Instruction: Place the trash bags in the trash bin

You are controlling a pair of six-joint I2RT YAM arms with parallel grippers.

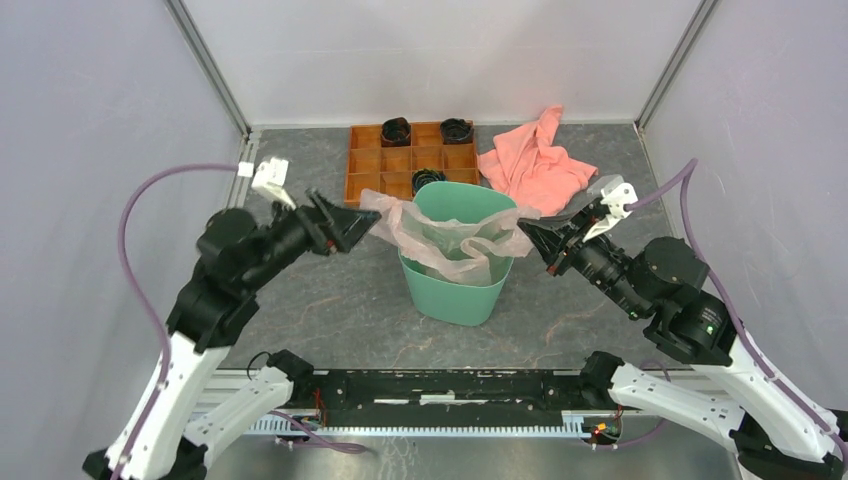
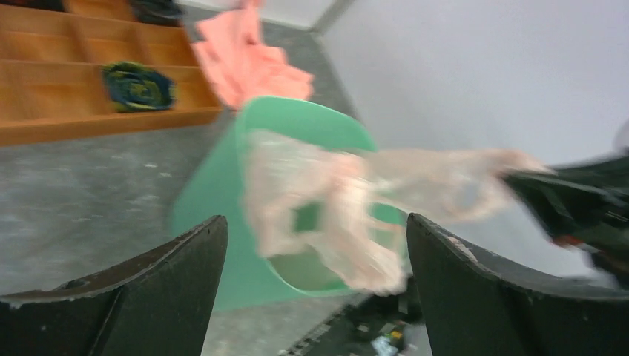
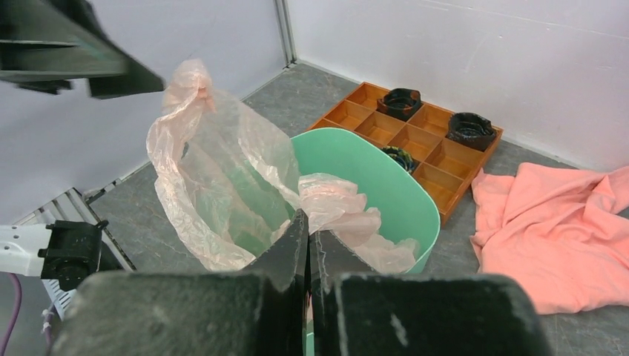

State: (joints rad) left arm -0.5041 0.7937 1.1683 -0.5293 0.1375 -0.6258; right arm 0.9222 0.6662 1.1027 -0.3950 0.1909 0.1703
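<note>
The mint-green trash bin (image 1: 455, 295) stands mid-table. The pale pink translucent trash bag (image 1: 440, 235) is draped over its rim, partly inside, stretched from the left rim to the right. My right gripper (image 1: 528, 232) is shut on the bag's right edge, with film pinched at its tips in the right wrist view (image 3: 308, 219). My left gripper (image 1: 350, 222) is open just left of the bag's left end. In the left wrist view (image 2: 315, 226) its jaws stand wide apart with nothing between them; the blurred bag (image 2: 326, 193) and bin (image 2: 215, 193) lie beyond.
An orange compartmented tray (image 1: 360, 185) holding black rolls sits behind the bin. A salmon-pink cloth towel (image 1: 535, 160) lies at the back right. White walls enclose the left, back and right sides.
</note>
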